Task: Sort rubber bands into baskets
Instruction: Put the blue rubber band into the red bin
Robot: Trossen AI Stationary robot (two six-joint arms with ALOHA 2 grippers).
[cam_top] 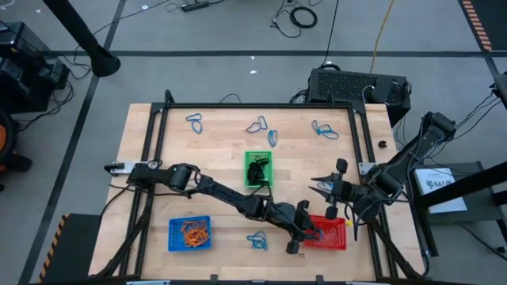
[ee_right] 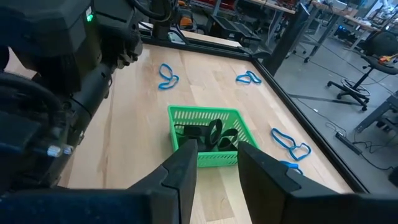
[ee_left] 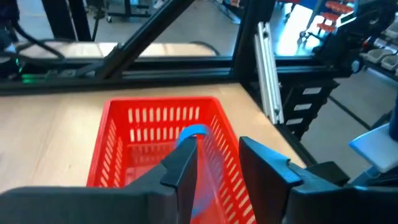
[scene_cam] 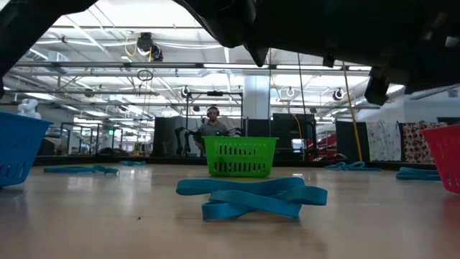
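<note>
At the near right of the table, the left gripper (ee_left: 214, 165) is held over the red basket (cam_top: 333, 235), its jaws apart, with a blue rubber band (ee_left: 194, 133) draped on one finger (ee_left: 181, 168). The band is judged ready for release; the jaws should be kept over the basket's middle so the loop slips off inside the rim. Another blue band (cam_top: 257, 241) lies just left of this basket, and the blue basket (cam_top: 189, 233) holds orange bands at near left. The right gripper (cam_top: 323, 188) waits at mid-right, jaws apart. The green basket (cam_top: 257, 169) with black bands sits mid-table, and blue bands (cam_top: 194, 121) lie scattered farther off.
</note>
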